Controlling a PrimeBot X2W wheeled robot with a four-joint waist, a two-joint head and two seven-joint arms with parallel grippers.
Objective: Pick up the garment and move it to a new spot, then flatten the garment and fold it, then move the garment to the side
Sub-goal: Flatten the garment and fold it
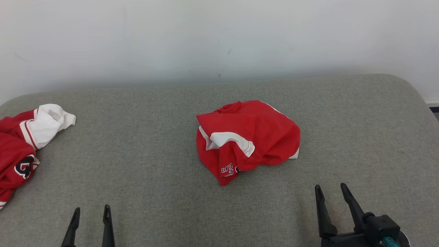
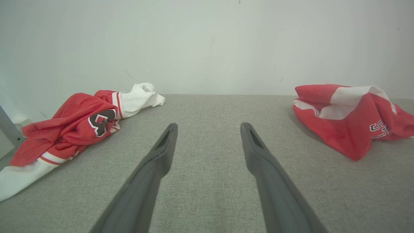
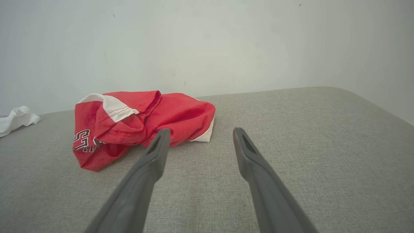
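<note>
A crumpled red garment (image 1: 247,139) with white panels and dark lettering lies in a heap at the middle of the grey padded surface (image 1: 154,164). It also shows in the left wrist view as the garment (image 2: 352,116) at the right, and in the right wrist view as the garment (image 3: 139,124) left of the fingers. My left gripper (image 1: 92,212) rests open at the lower left, well short of it. My right gripper (image 1: 332,191) stands open at the lower right, a little below and right of the heap. Both hold nothing.
A second red and white jersey (image 1: 24,144) with a dark number lies bunched at the left edge, also seen as the jersey (image 2: 74,126) in the left wrist view. A pale wall (image 1: 219,37) rises behind the surface, whose right corner (image 1: 408,85) is rounded.
</note>
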